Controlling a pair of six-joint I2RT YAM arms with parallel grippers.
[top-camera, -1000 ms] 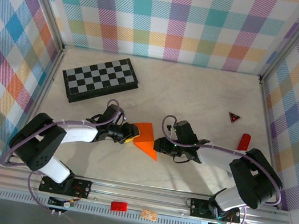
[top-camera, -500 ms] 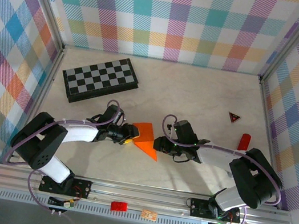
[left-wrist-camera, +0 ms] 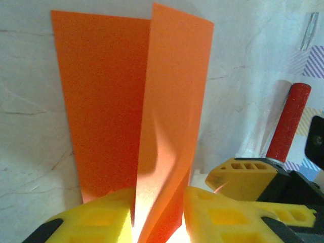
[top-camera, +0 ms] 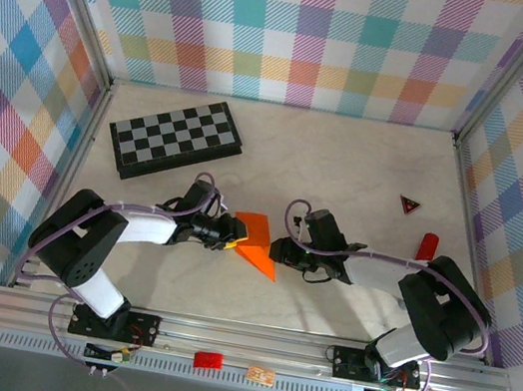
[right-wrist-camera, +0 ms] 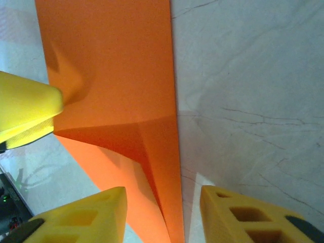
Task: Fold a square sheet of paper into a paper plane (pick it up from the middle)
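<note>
Near the table's middle, between both arms, the square sheet of paper (top-camera: 256, 239) lies partly folded, one flap raised. The left gripper (left-wrist-camera: 159, 215) has its yellow pads apart around that flap's near end, apparently to steady the crease, while the right gripper (right-wrist-camera: 162, 217) straddles the opposite long edge, jaws apart (grip unclear). Bare tabletop (top-camera: 349, 160) beyond, short of the checkerboard (top-camera: 175, 138), leaves room for swinging the flap.

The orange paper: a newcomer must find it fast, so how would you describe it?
Start at the checkerboard on the far left of the table, then come toward the near edge, between the two grippers. There lies the orange paper, folded to a point; the red cylinder and dark red triangle sit apart on the right.
</note>
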